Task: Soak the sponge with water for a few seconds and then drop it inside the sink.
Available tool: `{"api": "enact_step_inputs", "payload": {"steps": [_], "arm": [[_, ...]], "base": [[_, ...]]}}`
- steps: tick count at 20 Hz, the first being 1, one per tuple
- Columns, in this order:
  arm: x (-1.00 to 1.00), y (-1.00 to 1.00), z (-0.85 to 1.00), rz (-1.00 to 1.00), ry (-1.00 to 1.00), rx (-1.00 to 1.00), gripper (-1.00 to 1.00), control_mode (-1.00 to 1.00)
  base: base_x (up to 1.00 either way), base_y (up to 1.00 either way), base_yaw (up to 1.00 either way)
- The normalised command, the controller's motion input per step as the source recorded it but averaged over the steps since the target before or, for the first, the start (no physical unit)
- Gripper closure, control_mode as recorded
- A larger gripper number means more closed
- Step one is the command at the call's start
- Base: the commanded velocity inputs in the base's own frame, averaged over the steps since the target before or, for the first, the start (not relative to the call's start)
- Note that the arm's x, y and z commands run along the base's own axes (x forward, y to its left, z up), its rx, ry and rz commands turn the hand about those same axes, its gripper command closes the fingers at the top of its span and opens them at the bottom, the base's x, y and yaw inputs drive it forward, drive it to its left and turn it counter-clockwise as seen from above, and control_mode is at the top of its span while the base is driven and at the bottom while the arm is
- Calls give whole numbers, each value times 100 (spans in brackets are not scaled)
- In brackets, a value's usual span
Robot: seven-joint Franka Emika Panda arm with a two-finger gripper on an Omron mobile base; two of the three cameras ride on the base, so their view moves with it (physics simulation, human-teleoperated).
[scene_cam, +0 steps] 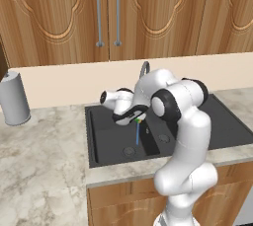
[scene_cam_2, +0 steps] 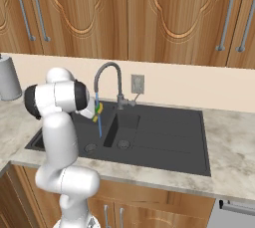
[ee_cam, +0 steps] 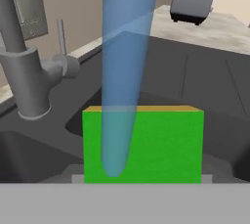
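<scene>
My gripper (scene_cam: 134, 118) is shut on the sponge (scene_cam: 138, 120) and holds it over the large basin of the dark grey sink (scene_cam: 106, 148). The sponge (scene_cam_2: 99, 107) sits just below the curved faucet spout (scene_cam_2: 106, 70). The water (scene_cam_2: 99, 122) runs as a thin light-blue stream past the sponge and down toward the basin floor. In the hand view the green face of the sponge (ee_cam: 163, 145), with a yellow layer along its top, stands close in front. There the water (ee_cam: 124, 71) crosses the sponge's left half.
A grey canister (scene_cam: 14, 98) stands on the marble counter left of the sink. The faucet base and lever (ee_cam: 29, 78) rise behind the basin divider. A wall outlet (scene_cam_2: 137, 83) is behind the faucet. Wooden cabinets hang above.
</scene>
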Motion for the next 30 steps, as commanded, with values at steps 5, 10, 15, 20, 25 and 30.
{"api": "enact_step_inputs", "payload": {"steps": [5,10,15,20,25,30], "arm": [[8,0,-20,0,0,0,100,-100],[-3,0,-1,0,0,0,100,-100],[-7,0,0,0,0,0,100,-100],[-39,0,1,0,-1,0,100,-100],[-67,6,0,0,-2,0,100,-100],[-55,25,6,0,-1,0,100,-100]], "base": [[0,0,0],[0,0,0],[0,0,0],[0,0,0],[0,0,0],[0,0,0]]}}
